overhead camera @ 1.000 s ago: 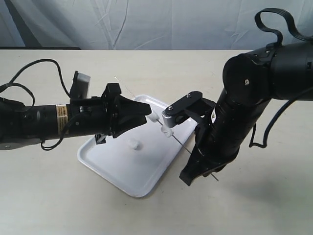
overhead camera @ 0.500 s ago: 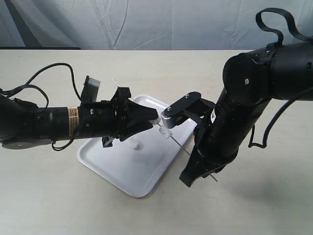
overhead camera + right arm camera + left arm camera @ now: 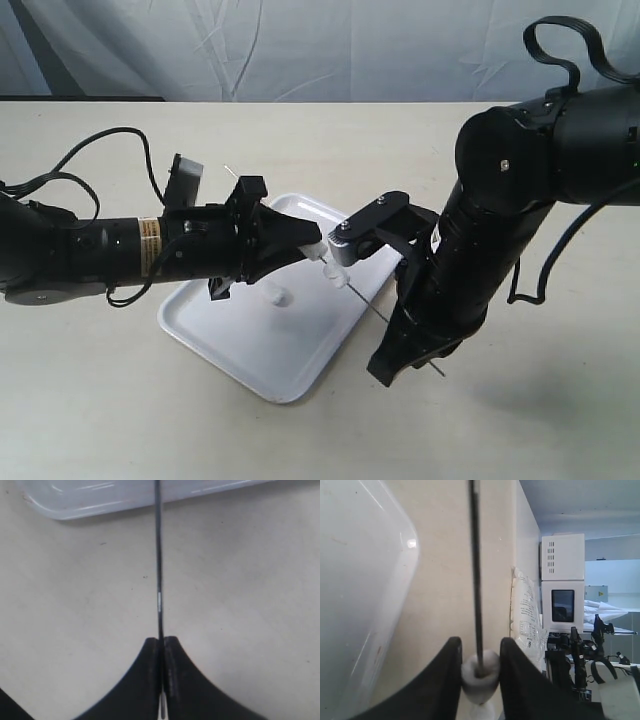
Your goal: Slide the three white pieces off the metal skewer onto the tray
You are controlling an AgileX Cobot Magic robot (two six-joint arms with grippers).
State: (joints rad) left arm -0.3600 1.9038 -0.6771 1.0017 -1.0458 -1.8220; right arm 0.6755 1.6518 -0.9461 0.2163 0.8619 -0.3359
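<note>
The metal skewer [image 3: 370, 308] slants above the white tray [image 3: 235, 345]; my right gripper [image 3: 398, 345] is shut on its near end. In the right wrist view the skewer [image 3: 159, 570] runs out from the closed gripper [image 3: 162, 642] towards the tray [image 3: 125, 495]. My left gripper [image 3: 315, 243] is closing on a white piece [image 3: 480, 672] threaded on the skewer [image 3: 476, 570], between both fingers [image 3: 451, 665]. A second white piece [image 3: 338, 275] sits just behind it on the rod. The third white piece [image 3: 275, 296] lies loose on the tray.
The tray rests on a beige table [image 3: 120, 420] with a pale curtain behind. The left arm reaches over the tray from the left, the bulky right arm [image 3: 500, 210] towering over the right of the table. The left arm's cable [image 3: 110, 150] loops at the left.
My left gripper has reached right to the skewer and is closing on the foremost white piece. The skewer's far tip has dipped slightly. The right arm has barely moved.
</note>
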